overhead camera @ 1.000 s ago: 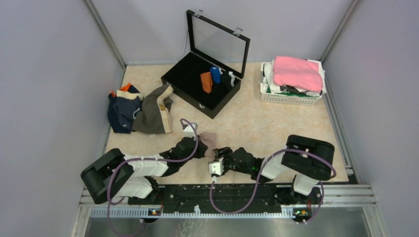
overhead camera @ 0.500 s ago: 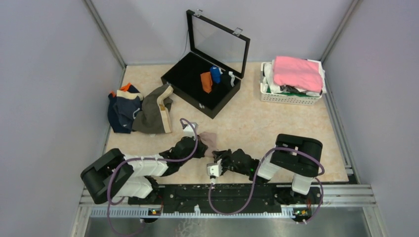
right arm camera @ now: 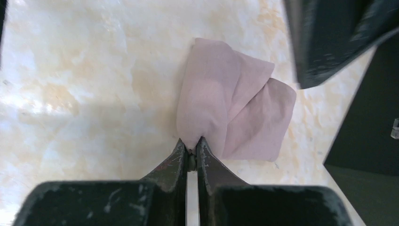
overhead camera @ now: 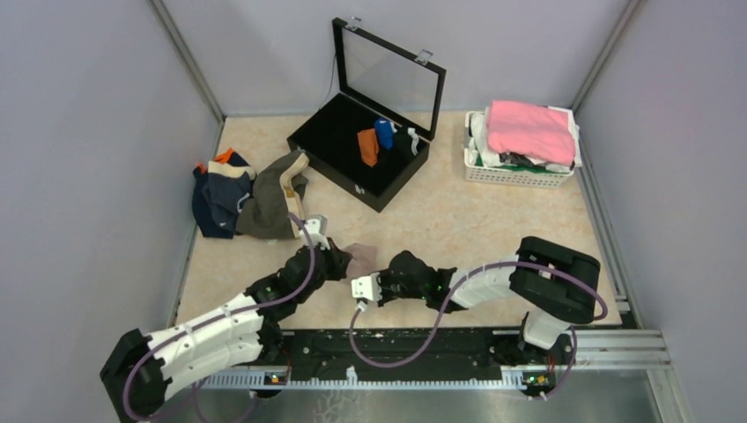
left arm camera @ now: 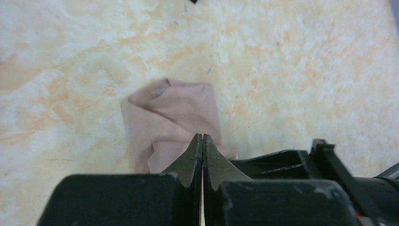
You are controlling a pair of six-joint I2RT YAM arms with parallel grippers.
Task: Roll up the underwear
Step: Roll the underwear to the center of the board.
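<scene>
Plainly, the table [overhead camera: 493, 225] was a beige, marble-patterned slab, boxed in on three sides by flat lilac-grey walls [overhead camera: 106, 132] with metal rails in the corners. At the back stood a black case [overhead camera: 330, 137], its glass lid [overhead camera: 388, 75] propped up and an orange roll [overhead camera: 368, 146] lying inside. To its right a white basket [overhead camera: 515, 174] sat by the right wall, heaped with a bright pink cloth [overhead camera: 531, 129]. At the left edge lay a loose heap, a navy brief [overhead camera: 214, 201] touching an olive-brown brief [overhead camera: 275, 201].

The pale pink-beige brief [right arm camera: 226, 103] lay folded on the table near the front, between the two arms and well apart from heap and case. The right gripper [right arm camera: 192, 143] was clenched on its near corner, the cloth puckering into the tips. From that pinch the longer fold ran straight away from the fingers, and a shorter flap splayed off to the right, toward the dark bulk of the other arm. The left gripper [left arm camera: 202, 137] was pressed fully closed, its tips over the brief's near edge; whether any cloth was caught between them could not be told. In the left wrist view the long axis ran away from the fingertips, leaning slightly left, with a small turned corner at the far end. From above only a small patch showed between the black wrists.
</scene>
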